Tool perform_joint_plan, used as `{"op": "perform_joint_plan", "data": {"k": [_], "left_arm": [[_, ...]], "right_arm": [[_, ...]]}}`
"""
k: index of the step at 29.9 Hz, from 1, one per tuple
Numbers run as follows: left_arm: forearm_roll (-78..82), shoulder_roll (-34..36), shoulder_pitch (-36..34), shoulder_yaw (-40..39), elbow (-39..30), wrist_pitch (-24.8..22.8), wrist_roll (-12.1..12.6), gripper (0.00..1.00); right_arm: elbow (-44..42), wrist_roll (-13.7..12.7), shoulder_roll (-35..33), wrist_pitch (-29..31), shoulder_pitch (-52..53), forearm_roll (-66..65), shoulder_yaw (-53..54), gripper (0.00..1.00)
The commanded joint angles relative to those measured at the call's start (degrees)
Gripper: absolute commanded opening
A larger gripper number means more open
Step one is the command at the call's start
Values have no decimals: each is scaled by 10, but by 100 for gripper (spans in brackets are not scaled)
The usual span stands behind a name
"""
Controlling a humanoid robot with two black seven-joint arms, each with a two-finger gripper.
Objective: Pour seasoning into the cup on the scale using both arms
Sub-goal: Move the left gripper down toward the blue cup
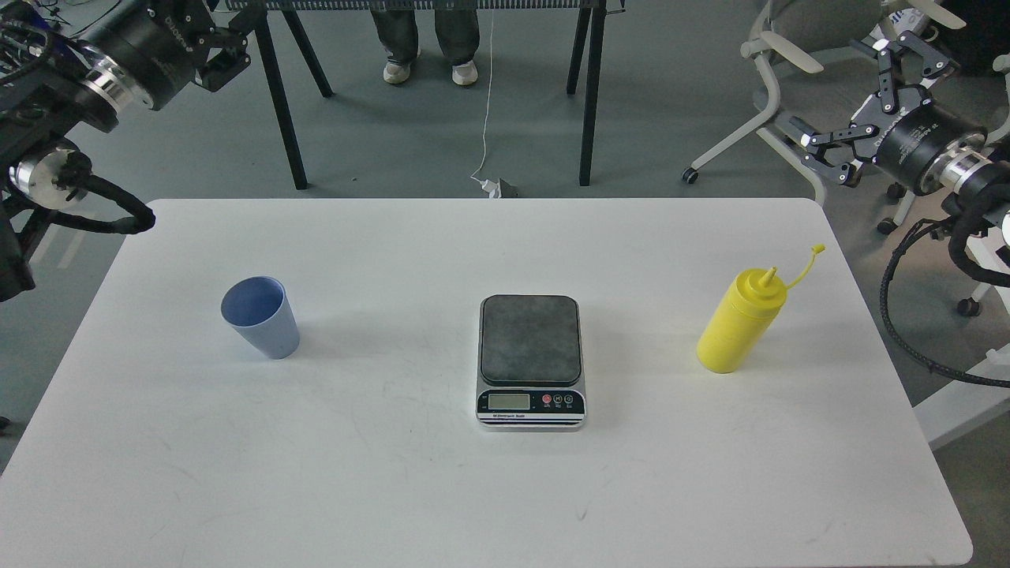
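The light blue cup [261,317] stands upright on the left part of the white table [394,473], apart from the scale. At the table's middle lies the scale [530,341], its dark platform bare and its display facing me. The yellow seasoning bottle [742,321] stands on the right, its cap hanging off on the tether. My left gripper [225,51] hovers beyond the far left corner, high above the floor; its fingertips are out of view. My right gripper [851,88] hangs beyond the far right corner, open and empty.
Black stand legs [282,102] and a person's feet [430,72] are past the table's far edge. A white cable [485,118] runs down to a plug on the floor. A wheeled chair [769,95] sits behind my right gripper.
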Motion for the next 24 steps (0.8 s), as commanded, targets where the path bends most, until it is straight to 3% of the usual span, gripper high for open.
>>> {"op": "perform_joint_plan", "data": {"k": [1,17,24], "left_arm": [[0,-3,7,9,2,0,0,100],[10,-19,7,11,3,0,0,100],[91,-3,7,11,3,0,0,100]], "right_arm": [[0,0,0,0,-1,0,0,99],[0,0,8,0,-3,0,0,99],[0,0,12,0,-3,0,1,99]]}}
